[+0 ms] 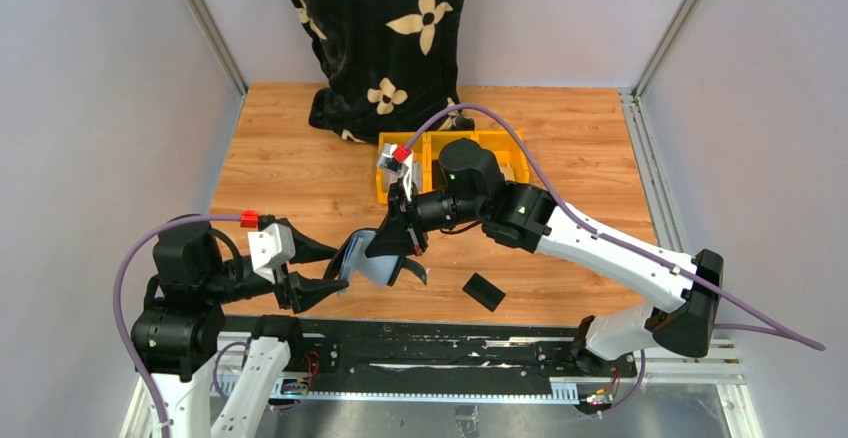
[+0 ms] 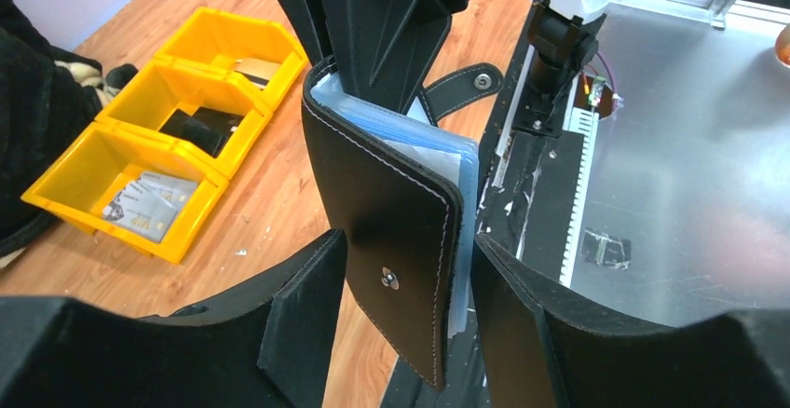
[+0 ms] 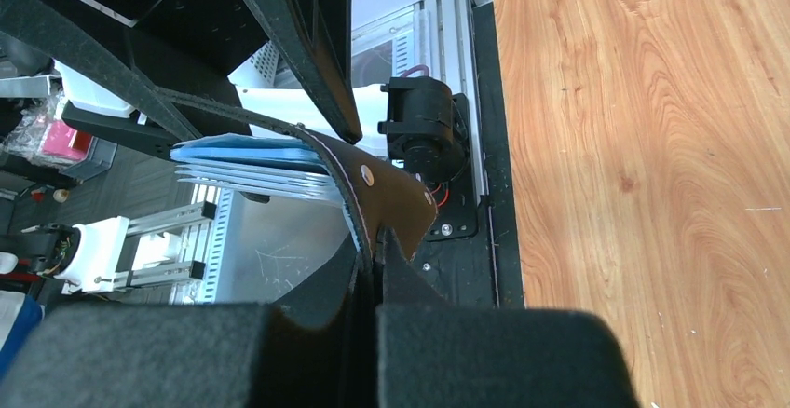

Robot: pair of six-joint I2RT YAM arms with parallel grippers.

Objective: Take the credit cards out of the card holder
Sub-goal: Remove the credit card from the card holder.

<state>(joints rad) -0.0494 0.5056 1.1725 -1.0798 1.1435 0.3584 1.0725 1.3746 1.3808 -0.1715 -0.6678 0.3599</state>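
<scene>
The black card holder [image 1: 368,258] hangs upright above the table's near edge. My right gripper [image 1: 397,241] is shut on its top edge; in the right wrist view [image 3: 375,261] the jaws pinch the black cover [image 3: 377,184] beside the grey-blue sleeves [image 3: 251,168]. My left gripper [image 1: 318,269] is open. In the left wrist view [image 2: 410,310] its fingers straddle the holder's lower cover [image 2: 391,231]. The closing tab [image 2: 466,82] hangs loose. Silvery-grey credit cards [image 2: 144,205] lie in the nearest yellow bin. I cannot tell whether cards are in the sleeves.
A row of yellow bins [image 1: 432,165] stands behind the right gripper; in the left wrist view the middle bin holds a black item [image 2: 197,129]. A small black slab [image 1: 484,291] lies on the wood. A black floral cloth [image 1: 385,38] sits at the back.
</scene>
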